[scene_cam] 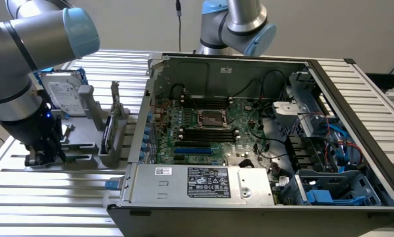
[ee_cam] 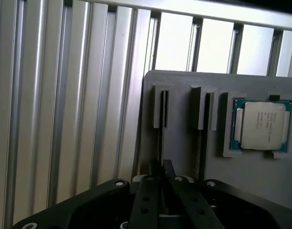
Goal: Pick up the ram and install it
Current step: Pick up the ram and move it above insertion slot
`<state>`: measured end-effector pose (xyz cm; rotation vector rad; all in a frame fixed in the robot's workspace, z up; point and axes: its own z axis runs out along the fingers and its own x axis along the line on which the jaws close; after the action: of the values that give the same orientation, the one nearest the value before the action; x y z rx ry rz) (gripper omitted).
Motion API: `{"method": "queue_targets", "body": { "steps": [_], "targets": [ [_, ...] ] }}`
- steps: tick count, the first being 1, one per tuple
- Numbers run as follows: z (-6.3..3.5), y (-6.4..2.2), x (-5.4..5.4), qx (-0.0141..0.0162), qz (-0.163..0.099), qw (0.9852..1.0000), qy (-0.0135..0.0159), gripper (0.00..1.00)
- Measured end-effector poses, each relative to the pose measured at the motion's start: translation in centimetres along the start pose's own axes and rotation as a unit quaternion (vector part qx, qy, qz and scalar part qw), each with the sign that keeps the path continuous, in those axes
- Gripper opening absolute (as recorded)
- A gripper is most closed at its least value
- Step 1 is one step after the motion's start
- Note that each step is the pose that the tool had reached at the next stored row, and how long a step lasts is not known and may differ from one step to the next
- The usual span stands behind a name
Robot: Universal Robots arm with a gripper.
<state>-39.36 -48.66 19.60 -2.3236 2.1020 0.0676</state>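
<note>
My gripper point(scene_cam: 42, 157) is down at the exterior view's left end of a grey holder block point(scene_cam: 85, 148). In the wrist view the gripper point(ee_cam: 161, 172) has its two black fingers nearly together over a narrow groove in the holder block point(ee_cam: 184, 90). A thin dark edge in that groove, seen edge-on, appears to be the ram point(ee_cam: 160, 143), and it runs in between the fingers. Its green face and chips are hidden. The open computer case point(scene_cam: 250, 64) lies to the exterior view's right, with the motherboard's black slots point(scene_cam: 210, 133) beside the processor socket.
A second groove point(ee_cam: 203, 143) runs parallel, and a square silver processor chip point(ee_cam: 263, 125) sits in a recess beyond it. A silver hard drive point(scene_cam: 60, 94) stands at the holder's back. The slatted metal table point(scene_cam: 52, 197) surrounds everything. Another arm's base point(scene_cam: 240, 24) rises behind the case.
</note>
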Motion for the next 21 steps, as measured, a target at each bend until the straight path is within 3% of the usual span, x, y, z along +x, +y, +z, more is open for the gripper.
{"method": "queue_targets", "body": {
  "steps": [5, 12, 21],
  "targets": [
    [0.01, 0.00, 0.0, 0.0008, 0.020, 0.9998, -0.0005, 0.14],
    [-0.06, 0.00, 0.0, 0.0011, 0.024, 0.9997, -0.0007, 0.14],
    [-1.12, 0.01, 0.0, 0.0008, 0.024, 0.9997, -0.0024, 0.14]
  ]
}}
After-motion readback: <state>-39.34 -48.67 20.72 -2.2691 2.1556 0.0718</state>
